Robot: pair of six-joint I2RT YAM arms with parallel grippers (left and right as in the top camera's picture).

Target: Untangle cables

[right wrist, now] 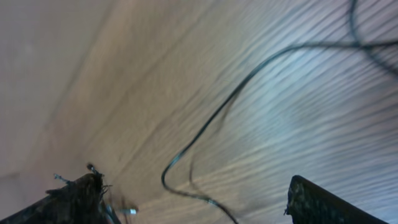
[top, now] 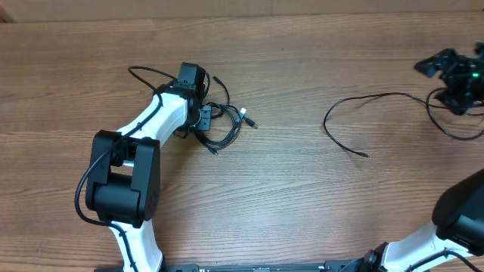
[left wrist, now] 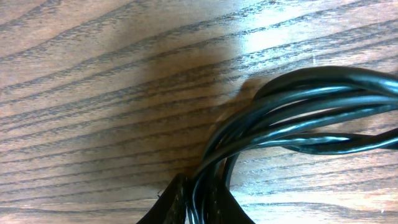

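A tangle of thin black cables (top: 223,125) lies left of the table's centre, with a silvery plug (top: 245,116) at its right side. My left gripper (top: 203,118) is shut on several strands of this bundle. The left wrist view shows the looped cords (left wrist: 298,106) running down between the closed fingers (left wrist: 200,208). One separate black cable (top: 363,102) lies on its own to the right, curving toward my right gripper (top: 437,65). In the right wrist view the fingers (right wrist: 193,196) are wide apart and empty, with that cable (right wrist: 249,74) on the table below.
The wooden table (top: 302,196) fills the view. The left arm's body (top: 121,181) stands at the lower left and the right arm's base (top: 454,219) at the lower right. The separate black cable loops at the far right edge (top: 454,132).
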